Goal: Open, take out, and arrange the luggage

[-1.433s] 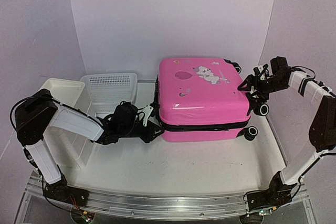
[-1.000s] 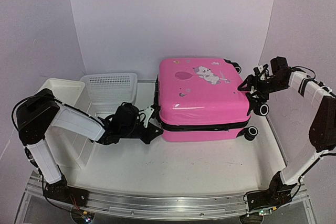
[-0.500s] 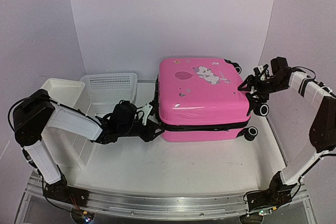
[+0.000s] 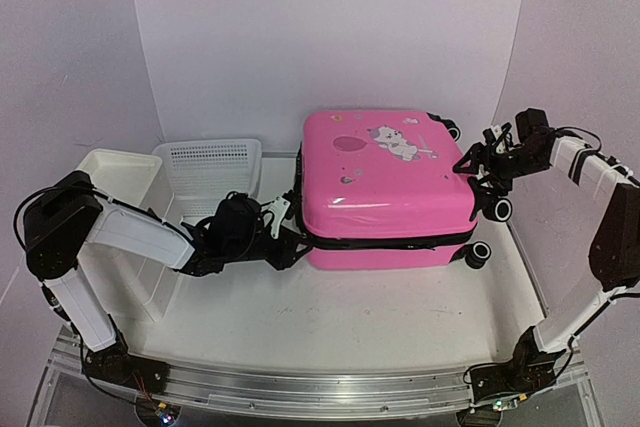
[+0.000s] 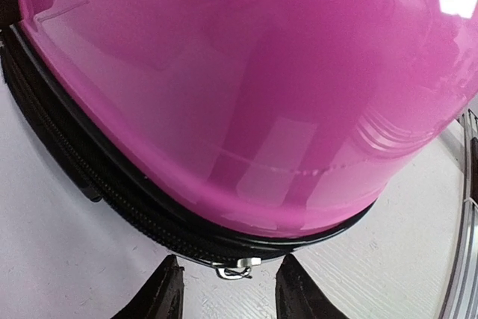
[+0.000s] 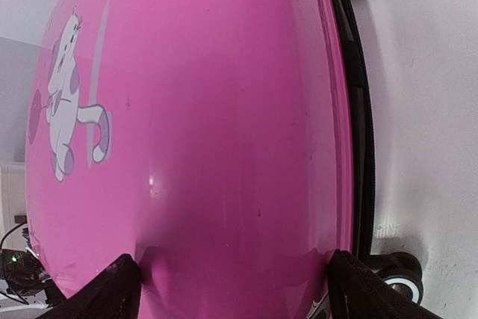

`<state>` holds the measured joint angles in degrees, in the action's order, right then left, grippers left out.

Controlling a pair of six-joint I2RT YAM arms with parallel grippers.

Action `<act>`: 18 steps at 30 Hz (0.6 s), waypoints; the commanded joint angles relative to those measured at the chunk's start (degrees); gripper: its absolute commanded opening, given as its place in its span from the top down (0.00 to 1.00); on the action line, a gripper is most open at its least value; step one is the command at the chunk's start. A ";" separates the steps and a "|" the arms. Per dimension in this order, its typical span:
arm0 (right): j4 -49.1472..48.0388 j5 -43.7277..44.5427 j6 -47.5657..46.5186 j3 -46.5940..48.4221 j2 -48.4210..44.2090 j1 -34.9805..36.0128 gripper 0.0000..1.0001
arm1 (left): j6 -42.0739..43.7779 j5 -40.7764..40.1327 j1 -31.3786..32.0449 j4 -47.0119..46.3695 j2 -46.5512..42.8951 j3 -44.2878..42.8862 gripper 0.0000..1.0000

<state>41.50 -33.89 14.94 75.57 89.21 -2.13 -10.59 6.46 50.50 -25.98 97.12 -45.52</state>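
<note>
luggage (image 4: 385, 182) lies flat on the table (image 4: 330, 332), centre to centre-right of the top view, stickered shell up. Long axis runs left-right across the frame. Wheels (image 4: 500, 209) are at the right end. The left end points toward the white mesh basket (image 4: 210, 169) and white bin (image 4: 115, 172) at left-middle.

Look: glossy pink hard shell with rounded corners and strong reflections. Cartoon sticker (image 4: 392, 142) (white animal with purple patches) sits in the upper part of the lid, with a darker pink balloon (image 4: 347, 144) left of it. Black zipper band (image 4: 390, 243) runs horizontally round the side wall. Can't tell from here whether the zip is run open anywhere.

left gripper (image 4: 290, 237) is low on the table at the case's lower-left corner. In the left wrist view its jaws are released, fingers (image 5: 166, 293) apart at bottom centre. The metal zipper pull (image 5: 236, 267) hangs in the gap just beyond the tips, touching neither that I can see.

right gripper (image 4: 470, 169) is at the right end of the lid, just above a wheel. In the right wrist view the fingers (image 6: 112, 293) are spread wide into the bottom corners with pink shell between them, nothing clamped. Can't tell if it's touching the shell.
</note>
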 commanded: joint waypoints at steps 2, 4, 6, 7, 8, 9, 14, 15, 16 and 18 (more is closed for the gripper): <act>9.56 -2.83 1.14 -2.01 -0.71 1.83 0.14 | 1.83 -5.38 -0.75 -5.29 -4.45 0.74 0.56; 9.56 -2.85 1.14 -2.01 -0.70 1.86 0.14 | 2.28 -5.87 -0.75 -5.09 -4.78 0.78 0.55; 9.57 -2.85 1.14 -2.01 -0.73 1.83 0.14 | 2.56 -5.87 -0.75 -5.00 -4.56 0.32 0.54; 9.59 -2.85 1.14 -2.01 -0.71 1.82 0.14 | 2.92 -5.52 -0.75 -4.97 -4.29 -0.07 0.54; 9.51 -2.85 1.14 -2.08 -0.70 1.86 0.14 | 3.09 -4.97 -0.75 -4.96 -3.97 -0.53 0.54; 9.50 -2.85 1.16 -2.09 -0.68 1.86 0.14 | 3.21 -4.25 -0.75 -4.92 -3.46 -0.97 0.55; 9.55 -2.76 1.15 -2.31 -0.62 1.83 0.14 | 3.20 -1.50 -0.75 -4.86 -1.45 -2.53 0.61; 9.50 -2.68 1.19 -2.28 -0.60 1.80 0.14 | 3.28 -1.05 -0.75 -4.83 -1.01 -2.76 0.62; 9.48 -2.67 1.22 -2.19 -0.57 1.85 0.14 | 3.29 -0.78 -0.75 -4.87 -0.83 -3.08 0.64; 9.50 -2.76 1.28 -2.05 -0.53 1.78 0.14 | 3.62 -0.43 -0.75 -4.81 -0.36 -3.41 0.66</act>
<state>41.76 -34.06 15.11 75.57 89.19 -2.13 -7.94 4.99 50.17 -26.61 95.83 -45.19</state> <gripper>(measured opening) 0.864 0.359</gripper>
